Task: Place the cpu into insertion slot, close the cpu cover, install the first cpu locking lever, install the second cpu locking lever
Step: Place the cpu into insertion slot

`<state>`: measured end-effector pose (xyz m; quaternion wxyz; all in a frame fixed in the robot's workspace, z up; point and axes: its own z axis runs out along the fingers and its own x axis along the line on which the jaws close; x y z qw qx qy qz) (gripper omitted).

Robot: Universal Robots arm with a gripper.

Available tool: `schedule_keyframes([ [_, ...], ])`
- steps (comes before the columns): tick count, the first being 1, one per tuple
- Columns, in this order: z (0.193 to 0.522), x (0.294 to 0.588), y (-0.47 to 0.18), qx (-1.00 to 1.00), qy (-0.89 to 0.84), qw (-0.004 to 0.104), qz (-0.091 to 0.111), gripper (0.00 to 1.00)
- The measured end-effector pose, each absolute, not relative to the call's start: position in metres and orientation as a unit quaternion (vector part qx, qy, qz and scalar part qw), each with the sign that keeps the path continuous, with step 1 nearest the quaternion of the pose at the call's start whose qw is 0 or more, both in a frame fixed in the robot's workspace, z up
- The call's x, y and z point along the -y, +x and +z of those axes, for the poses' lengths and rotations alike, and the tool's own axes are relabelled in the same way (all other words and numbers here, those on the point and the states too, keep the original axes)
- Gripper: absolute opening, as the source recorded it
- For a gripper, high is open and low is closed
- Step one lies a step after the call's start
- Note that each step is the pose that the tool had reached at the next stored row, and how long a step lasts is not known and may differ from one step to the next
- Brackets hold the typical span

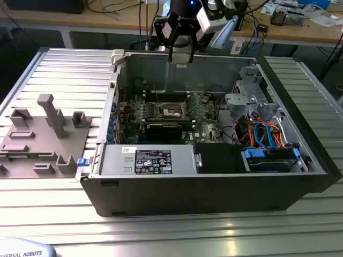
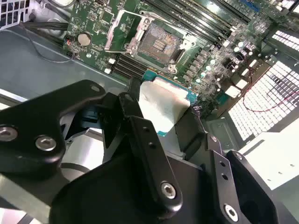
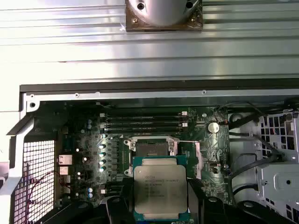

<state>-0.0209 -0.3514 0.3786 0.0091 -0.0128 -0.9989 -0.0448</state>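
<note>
One step is in hand, the first: your jaws are clamped on the cpu (image 3: pixel 160 189) by its edges, holding it high over the open case (image 1: pixel 187 193), not yet in the bare insertion slot (image 3: pixel 150 148). Seating it calls for squaring it to that slot.

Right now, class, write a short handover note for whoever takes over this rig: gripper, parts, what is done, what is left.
Gripper: shut on the cpu, held above the open case, over the board.
Insertion slot: empty, contacts exposed.
Cpu cover: appears raised open beside the slot.
Done: cpu picked up.
Left: cpu not yet seated, cover not closed, levers not locked.
</note>
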Motion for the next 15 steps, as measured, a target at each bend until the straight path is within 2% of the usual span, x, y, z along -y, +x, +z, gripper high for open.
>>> schedule_keyframes([
  [15, 0.3712, 0.3514, -0.0209, 0.999, -0.013, 0.009, -0.045, 0.55],
])
